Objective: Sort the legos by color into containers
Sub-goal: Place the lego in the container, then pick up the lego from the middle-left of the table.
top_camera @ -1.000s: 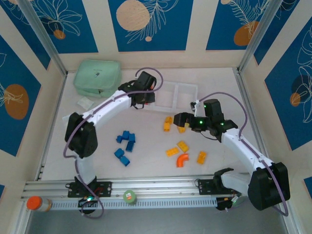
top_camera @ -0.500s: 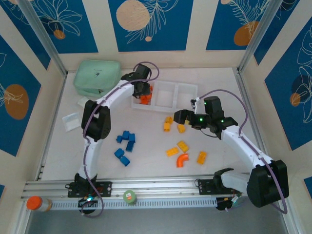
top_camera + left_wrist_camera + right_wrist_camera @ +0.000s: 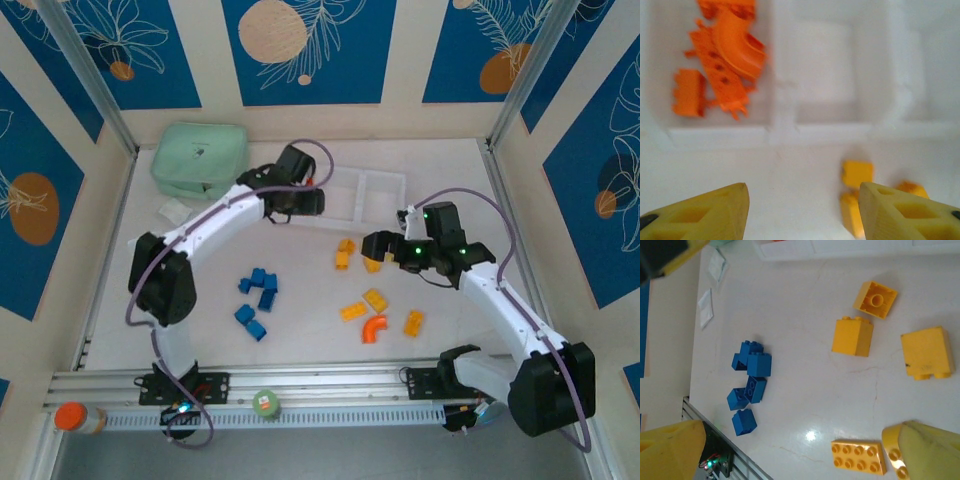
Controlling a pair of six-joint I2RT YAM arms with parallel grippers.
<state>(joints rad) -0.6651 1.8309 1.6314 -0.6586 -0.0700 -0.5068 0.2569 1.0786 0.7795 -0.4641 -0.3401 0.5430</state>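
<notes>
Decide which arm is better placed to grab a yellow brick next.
Right: the right gripper hovers open beside the loose yellow bricks, while the left gripper sits by the tray holding orange bricks.

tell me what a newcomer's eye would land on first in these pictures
A pile of bright orange plastic bricks, one a curved arch, sits in the left compartment of the white three-compartment plastic tray, just ahead of the open left pincer. On the pale table, a tight cluster of blue plastic bricks lies left of centre. Scattered yellow plastic bricks lie to its right, near the open right pincer.
</notes>
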